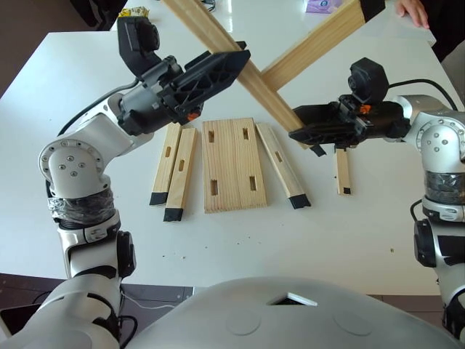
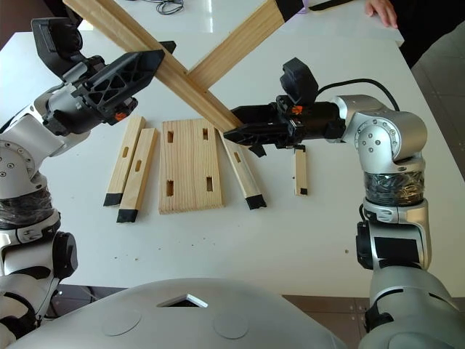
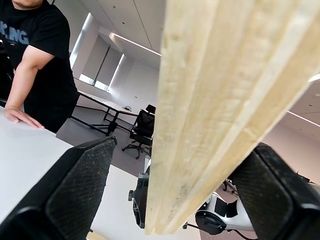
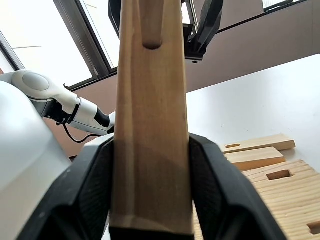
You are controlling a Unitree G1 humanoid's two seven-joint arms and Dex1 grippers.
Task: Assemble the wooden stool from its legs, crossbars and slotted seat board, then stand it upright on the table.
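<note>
Two long wooden legs cross in the air above the table. My right gripper is shut on the lower end of one slotted leg, which rises toward the far left. My left gripper is part open around this same leg higher up, its fingers either side of it. The second leg slants up to the far right from that spot; I cannot tell how it is held. The slotted seat board lies flat below. Two legs lie to its left, one leg to its right.
A short crossbar lies under my right gripper. Small items sit at the far edge of the white table, beside a person's hand. The near half of the table is bare.
</note>
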